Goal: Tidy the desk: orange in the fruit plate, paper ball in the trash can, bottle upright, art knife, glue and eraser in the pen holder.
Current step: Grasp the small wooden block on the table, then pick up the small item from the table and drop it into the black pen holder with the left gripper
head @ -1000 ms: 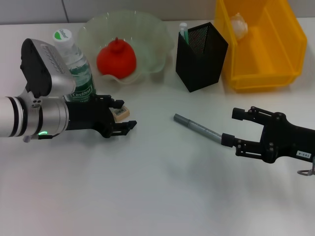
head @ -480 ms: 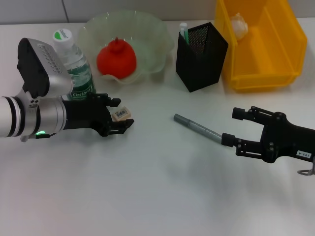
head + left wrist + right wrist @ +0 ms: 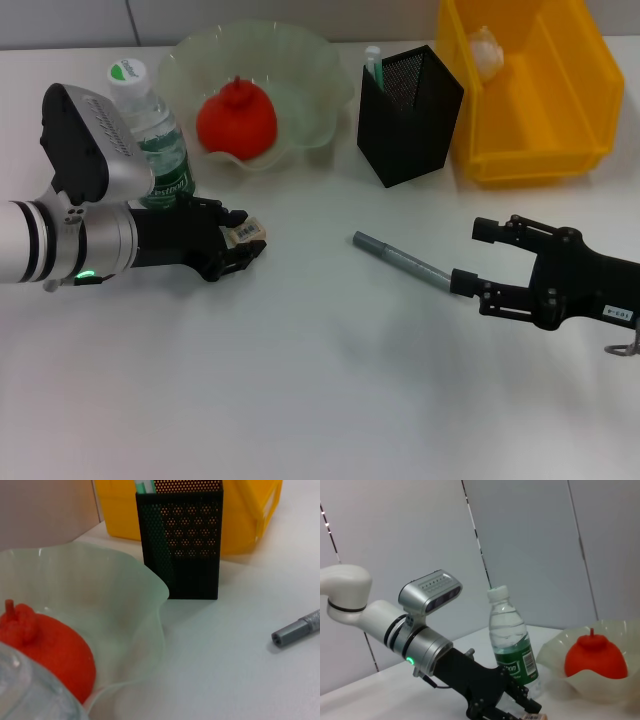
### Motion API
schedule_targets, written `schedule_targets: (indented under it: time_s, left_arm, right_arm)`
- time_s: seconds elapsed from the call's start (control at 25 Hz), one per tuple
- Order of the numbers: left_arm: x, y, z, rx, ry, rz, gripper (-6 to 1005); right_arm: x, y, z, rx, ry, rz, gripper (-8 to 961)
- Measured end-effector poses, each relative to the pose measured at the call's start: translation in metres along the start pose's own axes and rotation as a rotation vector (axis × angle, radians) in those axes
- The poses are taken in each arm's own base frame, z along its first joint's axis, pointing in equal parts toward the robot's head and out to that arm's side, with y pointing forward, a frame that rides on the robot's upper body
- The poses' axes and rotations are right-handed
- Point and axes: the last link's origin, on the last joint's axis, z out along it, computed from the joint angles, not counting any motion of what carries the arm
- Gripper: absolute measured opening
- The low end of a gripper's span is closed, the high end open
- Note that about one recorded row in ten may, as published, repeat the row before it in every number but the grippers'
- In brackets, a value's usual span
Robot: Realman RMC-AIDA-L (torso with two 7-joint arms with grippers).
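My left gripper (image 3: 244,233) is closing around the small tan eraser (image 3: 249,232) just above the table, in front of the upright bottle (image 3: 152,135). The orange (image 3: 237,120) lies in the pale green fruit plate (image 3: 310,70). A grey art knife (image 3: 398,259) lies on the table, its near end just short of my open right gripper (image 3: 473,257). The black mesh pen holder (image 3: 410,105) holds a green-and-white glue stick (image 3: 372,60). The paper ball (image 3: 485,50) sits in the yellow trash can (image 3: 560,110).
The plate, pen holder and trash can stand in a row along the back of the white table. In the left wrist view the pen holder (image 3: 182,540) stands close beside the plate's rim (image 3: 150,585). Bare table lies in front of both arms.
The left gripper's fingers have closed a little around the eraser but are not yet shut on it. The right arm has not moved.
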Motion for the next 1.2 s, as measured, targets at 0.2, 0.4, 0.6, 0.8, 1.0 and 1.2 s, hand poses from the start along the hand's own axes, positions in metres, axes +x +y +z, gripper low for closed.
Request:
schedule_targets:
  time_s: [0.2,0.4,0.6,0.8,1.0,1.2]
  left_arm:
    - [0.000,0.000,0.000,0.000,-0.001,0.001,433]
    - [0.001,0.000,0.001,0.005,-0.005,-0.001,417]
    - [0.002,0.000,0.001,0.004,-0.003,-0.004,338]
    - [0.007,0.003,-0.001,-0.027,0.015,-0.022,274]
    - [0.032,0.014,-0.016,-0.111,0.155,-0.058,274]
    - [0.067,0.025,-0.027,-0.184,0.355,-0.076,273]
  right_arm:
    - [-0.001,0.000,-0.001,0.000,-0.009,0.007,811]
    - [-0.002,0.000,-0.002,-0.001,-0.011,0.012,811]
    - [-0.002,0.000,-0.002,-0.002,-0.011,0.013,811]
    - [-0.002,0.000,-0.002,-0.003,-0.011,0.015,811]
    - [-0.002,0.000,-0.001,-0.006,-0.012,0.019,811]
    - [-0.001,0.001,0.001,-0.012,-0.010,0.025,811]
